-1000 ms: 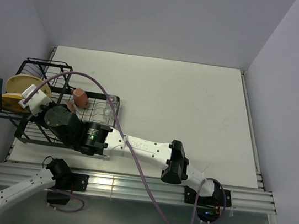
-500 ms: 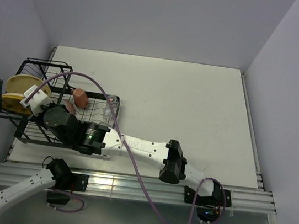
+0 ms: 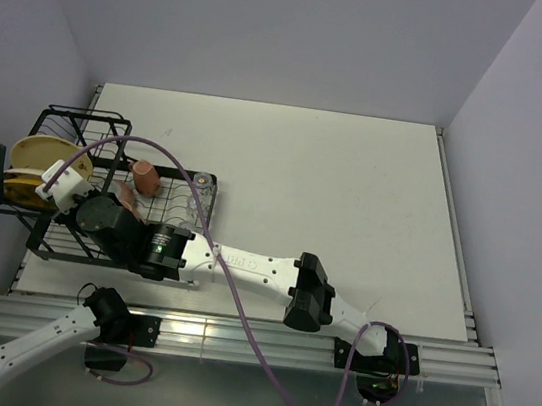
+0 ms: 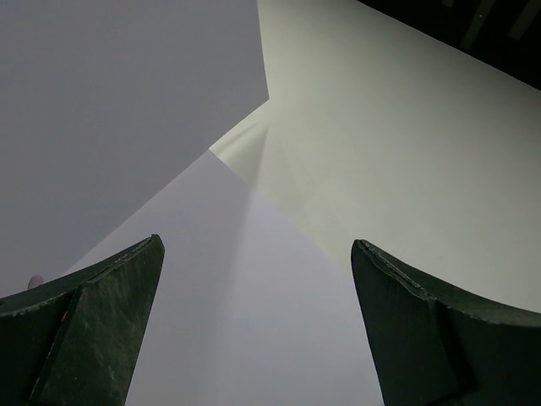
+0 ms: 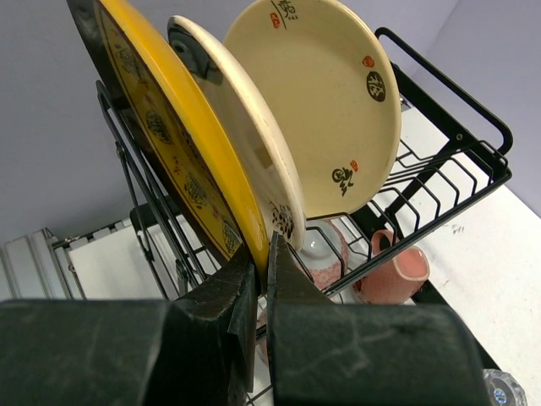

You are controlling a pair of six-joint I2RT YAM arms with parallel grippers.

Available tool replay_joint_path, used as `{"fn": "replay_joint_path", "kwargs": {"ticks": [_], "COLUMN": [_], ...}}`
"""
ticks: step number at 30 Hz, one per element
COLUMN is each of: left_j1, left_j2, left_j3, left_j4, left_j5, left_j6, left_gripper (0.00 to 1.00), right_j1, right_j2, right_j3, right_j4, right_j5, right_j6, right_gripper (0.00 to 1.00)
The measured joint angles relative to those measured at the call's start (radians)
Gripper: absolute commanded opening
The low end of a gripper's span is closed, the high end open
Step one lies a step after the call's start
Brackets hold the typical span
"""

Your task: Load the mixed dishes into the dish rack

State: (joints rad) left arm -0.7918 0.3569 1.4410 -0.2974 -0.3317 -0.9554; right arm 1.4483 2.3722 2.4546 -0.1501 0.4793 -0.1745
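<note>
The right gripper (image 5: 262, 254) reaches over the left side of the white surface (image 3: 352, 204) to the dish rack (image 3: 86, 117). In the right wrist view its fingers (image 5: 338, 355) are pressed almost together. The bottom rim of the yellow-and-dark ornate plate (image 5: 169, 127) runs down into the thin slit between them, so they appear to pinch that rim, though the contact itself is hard to make out. This plate stands on edge, leaning slightly, at the outer side of the rack's raised wire part.

Just behind it the nearer cream floral plate (image 5: 245, 144) also stands on edge, almost against it. The farther cream floral plate (image 5: 321, 101) stands a little apart behind that one, its face with small dark and red motifs turned toward the camera. Below the plates, on the rack's grid base, a pink mug (image 5: 397, 271) lies beside a paler pink piece half hidden by the plates. A clear glass (image 5: 503, 389) shows at the lower right corner.

From above, the yellow plate's edge (image 3: 29, 164) sticks out at the rack's left, with a pink mug (image 3: 145, 177) and a glass (image 3: 203, 183) further right on the grid.

The left gripper (image 4: 258, 245) is off the surface at the far left, aimed at bare walls. Its fingers (image 4: 84, 338) are spread wide, with nothing between them.
</note>
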Motion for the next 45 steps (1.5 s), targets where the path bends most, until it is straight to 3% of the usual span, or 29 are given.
{"fn": "replay_joint_path", "kwargs": {"ticks": [17, 34, 45], "left_j1": [-0.017, -0.026, -0.028], "left_j2": [-0.003, -0.004, -0.004], "left_j3": [-0.019, -0.021, -0.029], "left_j4": [0.0, 0.0, 0.001], "left_j5": [-0.022, -0.031, -0.032], "left_j6": [0.0, 0.0, 0.0], "left_gripper": [0.99, 0.99, 0.99], "right_j1": [-0.003, -0.003, -0.003], "right_j2": [0.004, 0.011, 0.011], "right_j3": [0.0, -0.001, -0.004], "right_j4": [0.001, 0.01, 0.017], "right_j5": [-0.013, -0.04, -0.051], "right_j6": [-0.004, -0.006, -0.006], "right_gripper": [0.0, 0.25, 0.31]}}
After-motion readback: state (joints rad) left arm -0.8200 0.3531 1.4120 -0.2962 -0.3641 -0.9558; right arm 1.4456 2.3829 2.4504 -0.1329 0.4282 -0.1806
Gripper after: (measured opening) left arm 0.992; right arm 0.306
